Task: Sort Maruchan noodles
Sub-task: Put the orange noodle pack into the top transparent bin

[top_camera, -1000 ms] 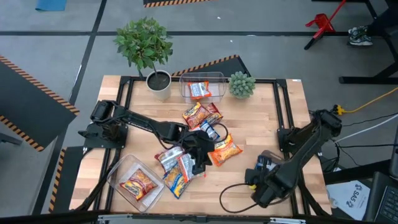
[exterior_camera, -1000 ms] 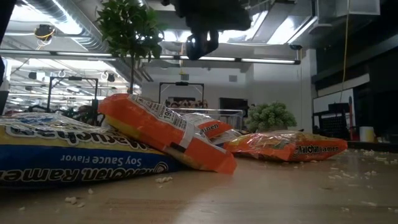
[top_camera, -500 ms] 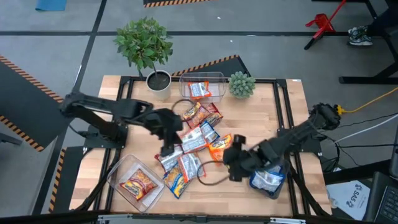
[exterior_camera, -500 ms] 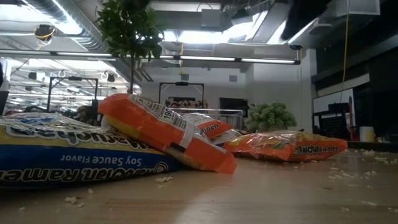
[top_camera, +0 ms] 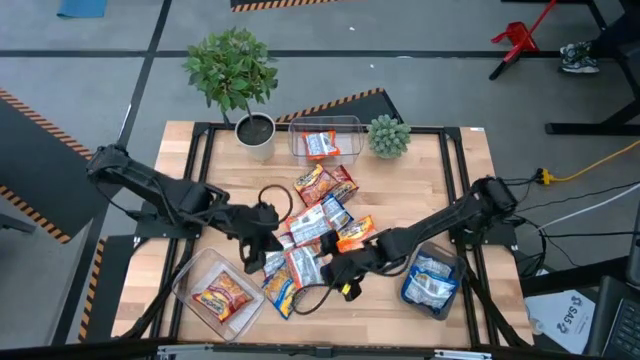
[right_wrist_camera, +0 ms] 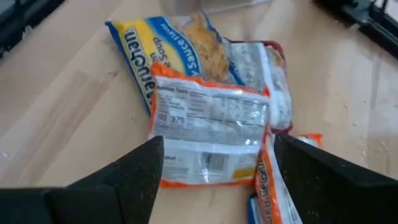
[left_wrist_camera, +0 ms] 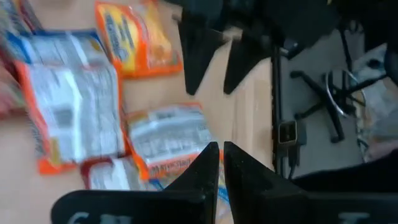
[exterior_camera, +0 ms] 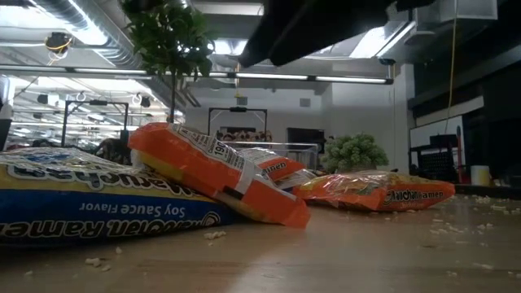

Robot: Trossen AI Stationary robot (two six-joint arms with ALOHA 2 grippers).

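Crinkly plastic Maruchan noodles lie jumbled mid-desk, long axes every which way, orange pkt label-side up w/ long axis toward right tool, spread wide & empty just beside pile; left tool nearly shut, empty, at pile's other edge.

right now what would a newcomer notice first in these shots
Probably the heap of Maruchan noodles, red, orange and blue-and-white packets piled at the table's middle. Both arms reach into it: the left gripper, fingers nearly together, at its left edge, and the right gripper, fingers spread, at its near right edge. Clear tubs at the table's edges already hold packets: one front left, one front right, one at the back by a potted plant.
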